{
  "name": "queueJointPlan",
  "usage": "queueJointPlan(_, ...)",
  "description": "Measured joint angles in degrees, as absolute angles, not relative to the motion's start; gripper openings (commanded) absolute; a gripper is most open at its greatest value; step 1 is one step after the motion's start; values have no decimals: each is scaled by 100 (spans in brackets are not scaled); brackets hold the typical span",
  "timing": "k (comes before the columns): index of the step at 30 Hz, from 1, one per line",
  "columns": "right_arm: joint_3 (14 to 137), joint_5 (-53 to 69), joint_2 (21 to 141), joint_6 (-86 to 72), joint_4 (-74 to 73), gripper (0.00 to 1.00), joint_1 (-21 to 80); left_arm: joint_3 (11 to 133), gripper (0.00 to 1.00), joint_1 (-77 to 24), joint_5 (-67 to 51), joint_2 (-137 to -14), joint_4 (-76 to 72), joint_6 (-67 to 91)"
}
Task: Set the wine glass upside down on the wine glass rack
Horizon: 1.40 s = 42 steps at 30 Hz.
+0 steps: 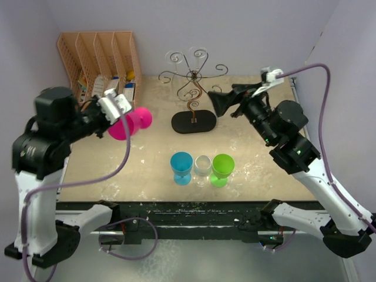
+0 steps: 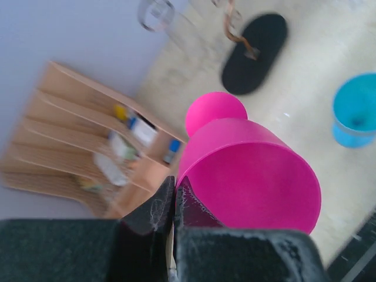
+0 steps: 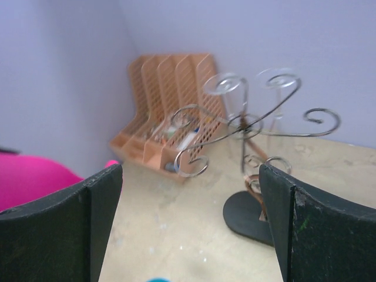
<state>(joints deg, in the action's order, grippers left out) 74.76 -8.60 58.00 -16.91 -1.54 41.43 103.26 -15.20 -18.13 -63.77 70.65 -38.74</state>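
The pink glass [image 1: 130,123] is held off the table [image 1: 264,153] by the left claw [image 2: 174,202], its 2 fingers pinched shut on the rim. Stem and foot are thus left free, likely for hooking into a scroll arm. The glass is tipped on its side, foot aimed toward the rack [image 1: 192,94], not yet inverted, and is kept between organizer [image 1: 100,61] and rack, apart from both. The left arm is folded high, elbow back, wrist turned inward. The right claw [image 1: 218,101] is spread wide and empty, reached out just beside the rack's right side, perhaps to steady it. 3 other glasses [image 1: 202,168] are left standing up front.
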Motion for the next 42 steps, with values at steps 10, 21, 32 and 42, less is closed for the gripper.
queueJointPlan(10,7323,558,6326,-3791,1297,99,2390,10538,0,-1531,-2342,-5859,4091,-4648)
queueJointPlan(21,6713,1610,6237,-4829,3564,95,2390,7533,0,-1898,-4219,-5745,-2705,-5564)
queueJointPlan(32,6761,2021,7297,-5778,6014,68,2390,5916,0,-3105,-4154,-6025,-4947,-7625)
queueJointPlan(42,7190,2189,8403,-6665,7507,58,2523,5817,0,-3444,-4154,-6390,-5306,-8794)
